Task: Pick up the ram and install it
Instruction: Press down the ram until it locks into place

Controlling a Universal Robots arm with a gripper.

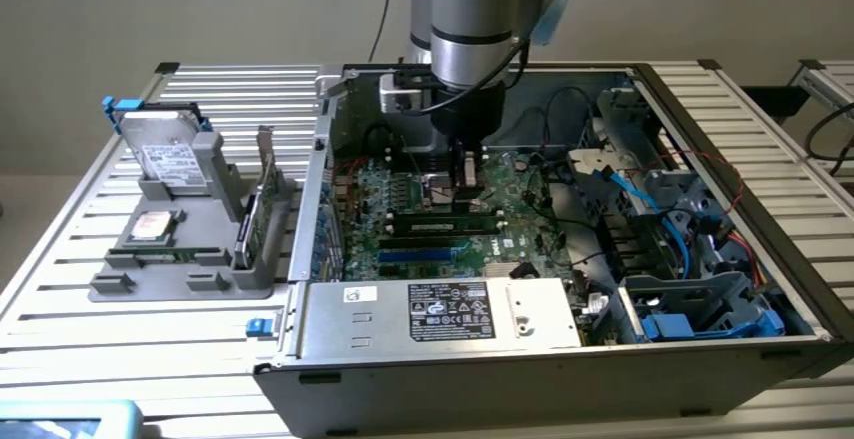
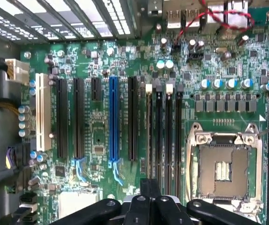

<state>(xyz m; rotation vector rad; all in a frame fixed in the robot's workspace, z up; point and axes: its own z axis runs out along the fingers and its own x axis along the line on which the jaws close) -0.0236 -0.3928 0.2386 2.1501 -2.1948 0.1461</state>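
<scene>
Exterior view: my gripper (image 1: 467,197) is closed on nothing, low over the board (image 1: 400,209). The ram (image 1: 447,227) apparently sits in a slot just beside it. Pushing off-centre could leave one end unlatched or flex the board.

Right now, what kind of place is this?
Probably a workshop or lab for building computers: an open computer case with its motherboard showing sits on a metal slatted table, beside a grey rack of parts.

Arm upright, wrist pointing straight down, gripper (image 1: 469,187) low with fingers (image 2: 149,187) closed together
</scene>
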